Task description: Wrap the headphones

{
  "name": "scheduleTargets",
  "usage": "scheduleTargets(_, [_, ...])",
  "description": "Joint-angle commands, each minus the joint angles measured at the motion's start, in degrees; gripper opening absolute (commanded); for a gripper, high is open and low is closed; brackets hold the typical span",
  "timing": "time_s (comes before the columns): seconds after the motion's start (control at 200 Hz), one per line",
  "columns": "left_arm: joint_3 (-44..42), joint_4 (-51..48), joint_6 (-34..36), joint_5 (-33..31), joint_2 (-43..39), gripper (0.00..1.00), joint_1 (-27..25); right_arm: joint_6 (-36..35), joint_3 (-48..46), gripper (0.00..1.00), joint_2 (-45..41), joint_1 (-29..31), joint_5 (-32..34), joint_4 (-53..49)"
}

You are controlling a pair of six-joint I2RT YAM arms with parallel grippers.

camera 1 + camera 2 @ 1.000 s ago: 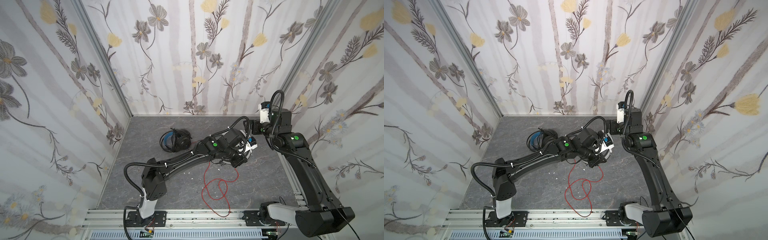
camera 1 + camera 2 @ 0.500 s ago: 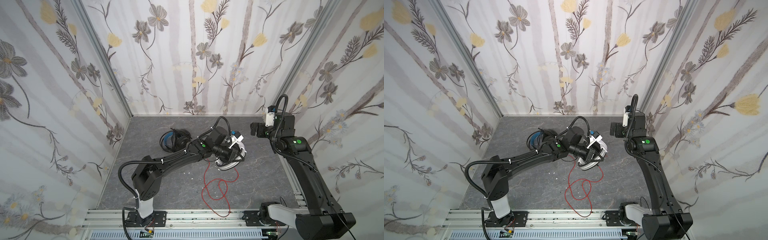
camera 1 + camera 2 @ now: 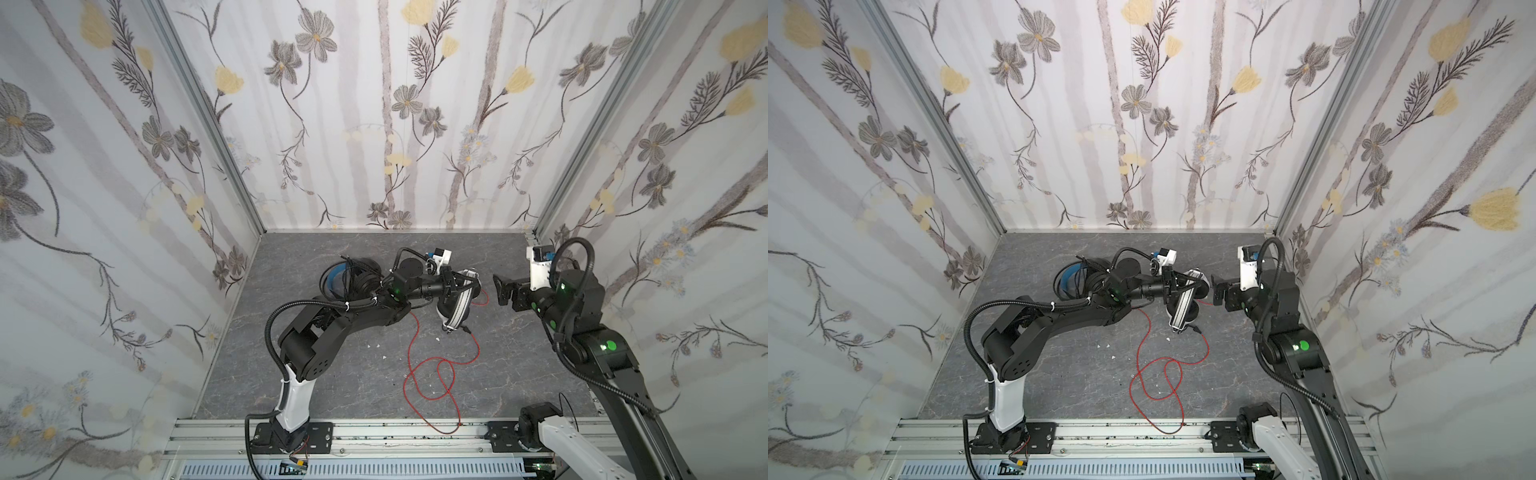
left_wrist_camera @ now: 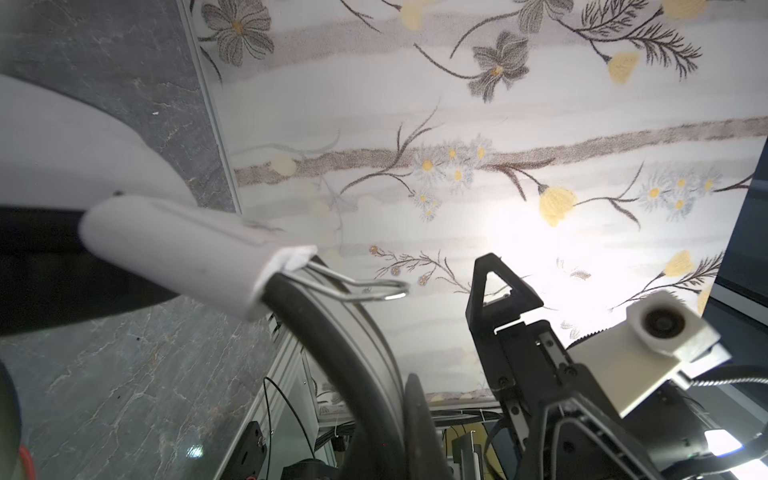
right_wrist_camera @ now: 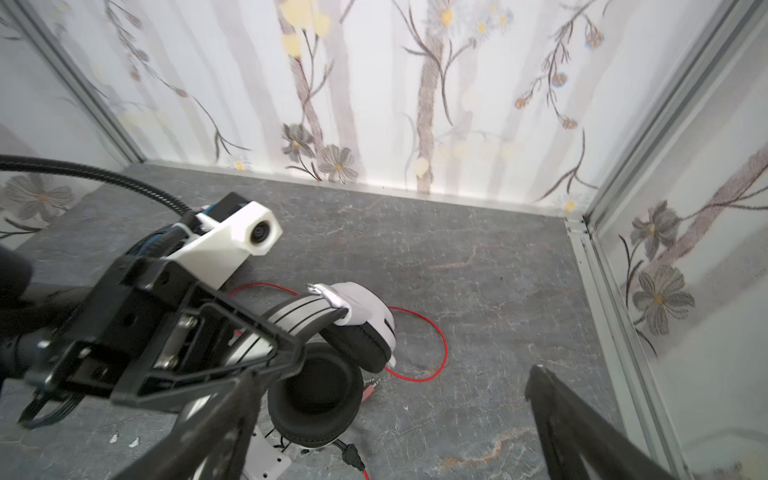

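The white headphones (image 3: pixel 456 308) are in the middle of the tabletop (image 3: pixel 332 395), tipped up on edge with the black earpads facing near and right. It is not possible to tell whether the lower earcup is touching the surface. Their red cable (image 3: pixel 428 374) is trailing loose from them in wide loops across the tabletop toward the near edge, with none of it wound yet. The left hand (image 3: pixel 452 286) is reaching in from the left, closed on the striped headband and holding the headset steady. The right hand (image 3: pixel 502 291) is hovering just to the right of the headset, its jaws spread wide and holding nothing. The black headphones (image 3: pixel 353 277) are lying to the left and a little farther back, behind the left arm. Their black cable seems to be gathered on them, though it is too small to be sure. The step in hand appears to be the start of wrapping the white pair: one hand is bracing the headset while the other is getting ready for the cable. Next, the right hand would likely need to drop to the red cable near the earcup, pinch it, and carry it around the headband without tugging the headset out of the left hand.
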Motion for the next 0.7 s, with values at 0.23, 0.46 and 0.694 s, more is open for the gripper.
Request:
scheduleTargets(0.23, [1.9,9.9,-2.9,-2.6,-0.1,0.0,0.2,3.2,-11.2,1.0,-3.6,0.9,-29.8,15.5])
scheduleTargets(0.46, [2.3,9.3,-1.6,-2.4,-0.4,0.0,0.4,6.8,-16.5,0.99,-0.7,2.8,-36.7,17.5])
scheduleTargets(0.694, [2.8,9.3,-1.8,-2.0,-0.2,0.0,0.2,8.3,-17.6,0.91,2.5,2.7,-35.0,22.2])
